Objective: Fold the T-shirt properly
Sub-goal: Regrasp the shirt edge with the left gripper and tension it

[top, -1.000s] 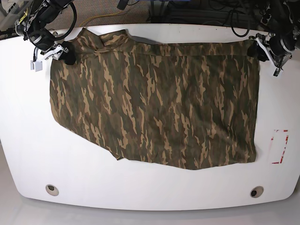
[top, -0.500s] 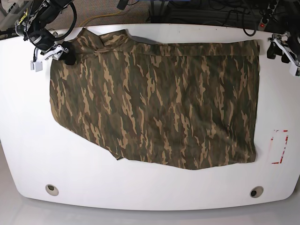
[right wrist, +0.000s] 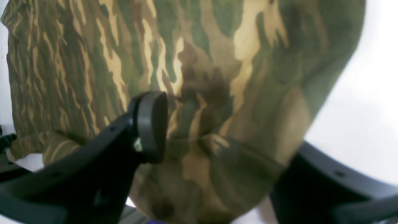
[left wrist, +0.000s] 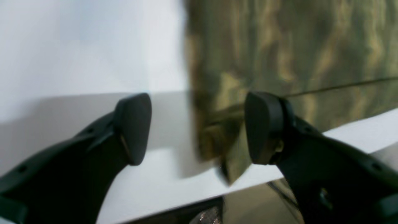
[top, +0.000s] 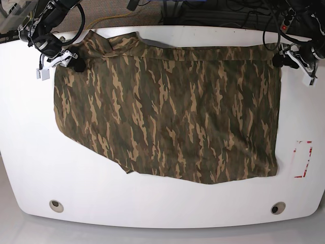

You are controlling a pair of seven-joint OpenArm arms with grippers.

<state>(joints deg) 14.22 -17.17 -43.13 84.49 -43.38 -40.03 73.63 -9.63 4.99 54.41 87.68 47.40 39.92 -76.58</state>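
1. The T-shirt [top: 167, 109] is spread flat across the white table [top: 30, 152], with a folded-over part at its far corner.
2. The right gripper [top: 70, 59] is seen at that far corner, its jaws apart, with a cloth bulge [right wrist: 217, 155] bunched between them.
3. The left gripper [left wrist: 197, 127] is held with jaws spread, nothing pinched, beside the shirt's opposite far corner.

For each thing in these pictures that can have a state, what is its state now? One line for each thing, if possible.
T-shirt: spread flat on the table, not yet folded into a compact shape.
Left gripper: open, jaws either side of a far corner of the shirt.
Right gripper: jaws apart around bunched cloth; whether they pinch it is unclear.
Table: white, carrying the shirt.
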